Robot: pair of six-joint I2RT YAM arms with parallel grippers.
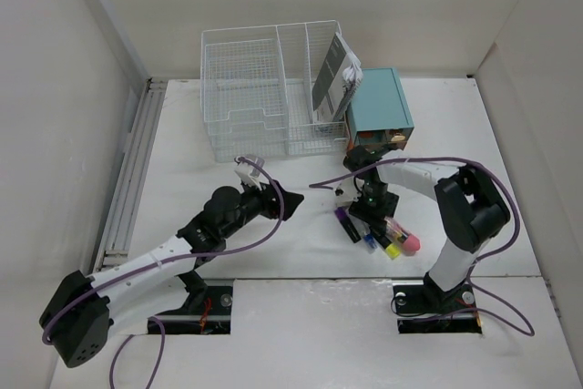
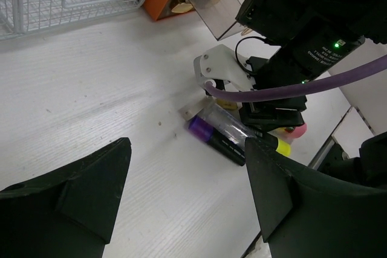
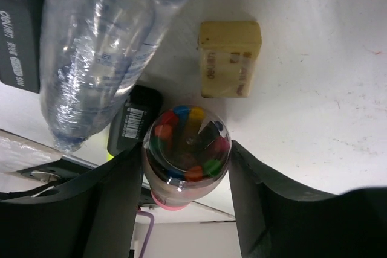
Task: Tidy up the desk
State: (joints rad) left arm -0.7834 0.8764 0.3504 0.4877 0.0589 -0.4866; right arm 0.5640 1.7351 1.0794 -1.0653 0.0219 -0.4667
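Desk (image 1: 182,166): a large flat tabletop, matte white. It fills the middle of the top view from the far wall down to the arm bases. A ribbed metal rail (image 1: 127,179) runs along its left edge. Close up, the surface shows fine grain, a few dark specks and faint scuffs.

Surroundings: plain white panels enclose the desk on the left, far and right sides.

Items at upper centre of the top view: a white wire-mesh organizer (image 1: 264,97) with a grey-printed booklet (image 1: 337,75) leaning in its right section. A teal drawer box (image 1: 381,102) stands just beside it to the right, its orange front facing the arms.

Items at centre right: a tight cluster lies on the desk. It includes a black marker with a purple end, a black item with a barcode label (image 3: 136,119), a cream eraser (image 3: 230,58) and a yellow-tipped marker (image 2: 283,147). The label text is too small to read.

Left gripper (image 2: 187,149): at centre of the top view, above bare desk. Its jaws are spread wide with nothing between them, and they face the cluster.

Right gripper (image 3: 186,149): down in the cluster. Its fingers (image 3: 115,197) are closing on a clear container (image 3: 187,176) that has coloured pieces inside and a pink end. No gap shows on either side.
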